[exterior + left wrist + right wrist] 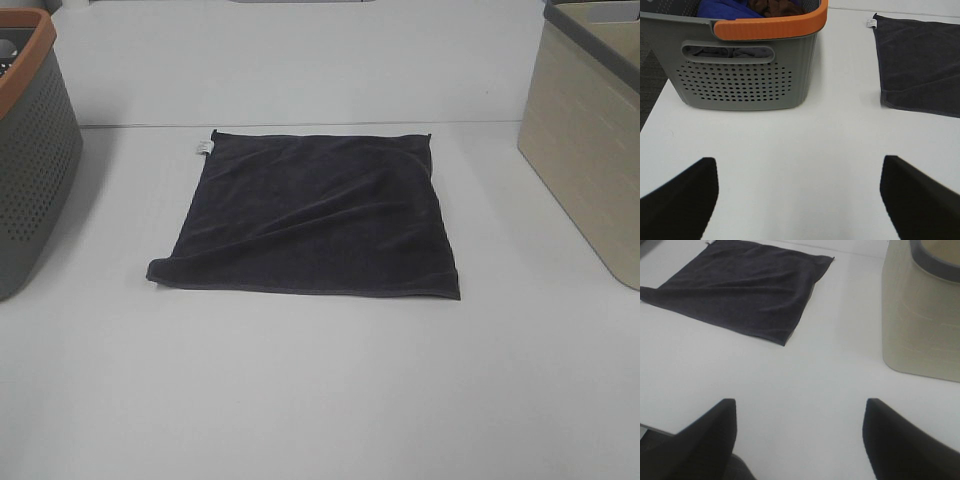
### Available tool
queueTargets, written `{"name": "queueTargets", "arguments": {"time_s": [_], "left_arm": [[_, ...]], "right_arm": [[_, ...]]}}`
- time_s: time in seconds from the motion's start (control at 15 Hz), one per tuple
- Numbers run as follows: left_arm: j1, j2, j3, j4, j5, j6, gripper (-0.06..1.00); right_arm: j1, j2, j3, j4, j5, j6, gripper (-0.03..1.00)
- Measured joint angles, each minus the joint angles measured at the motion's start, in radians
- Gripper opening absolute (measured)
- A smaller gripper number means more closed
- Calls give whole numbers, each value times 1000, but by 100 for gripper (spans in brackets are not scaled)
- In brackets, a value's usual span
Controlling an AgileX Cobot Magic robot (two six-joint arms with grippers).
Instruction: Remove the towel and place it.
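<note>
Both grippers, left (799,200) and right (799,440), hover with jaws spread wide, holding nothing. The towel (315,215) lies flat mid-table (320,390), between a grey basket (30,160) and a beige bin (590,150), apart from both.

Black tapered fingers (682,200) on each tool

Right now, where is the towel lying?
The towel lies flat mid-table in the exterior high view, between the grey orange-rimmed basket on the left and the beige basket on the right, touching neither.
</note>
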Motion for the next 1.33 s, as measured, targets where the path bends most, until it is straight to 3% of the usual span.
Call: {"name": "queueTargets", "arguments": {"time_s": [1.33], "left_arm": [[0, 0, 7, -15, -7, 38, 82]], "right_arm": [[0, -5, 0, 0, 1, 0, 70]]}}
